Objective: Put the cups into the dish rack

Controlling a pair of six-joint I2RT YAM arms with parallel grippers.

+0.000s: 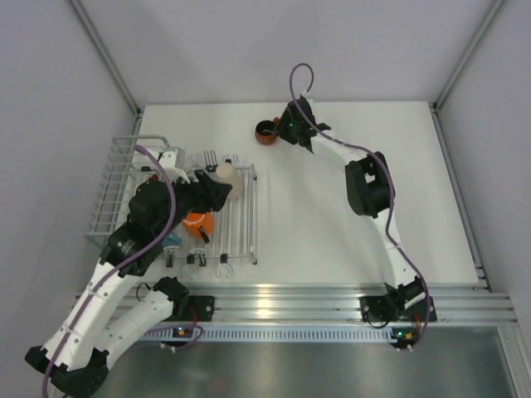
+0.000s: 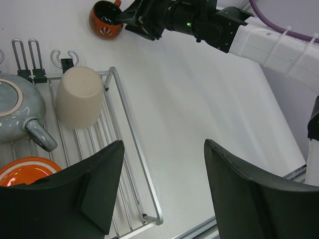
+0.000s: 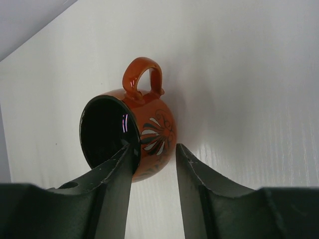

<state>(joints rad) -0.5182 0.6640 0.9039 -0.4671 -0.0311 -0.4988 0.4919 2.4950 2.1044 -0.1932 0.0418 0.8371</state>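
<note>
Hiding part of the mug's rim is the right gripper.

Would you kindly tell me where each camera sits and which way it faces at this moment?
Top external: above and behind the bases, facing down on the table, rack, left arm and right arm.
Left wrist: over the rack, facing across it to the dark red mug; own fingers below.
Right wrist: close above that mug; own fingers frame it.
Shared: all three show the mug.

No readable text, label or number shows anywhere.
</note>
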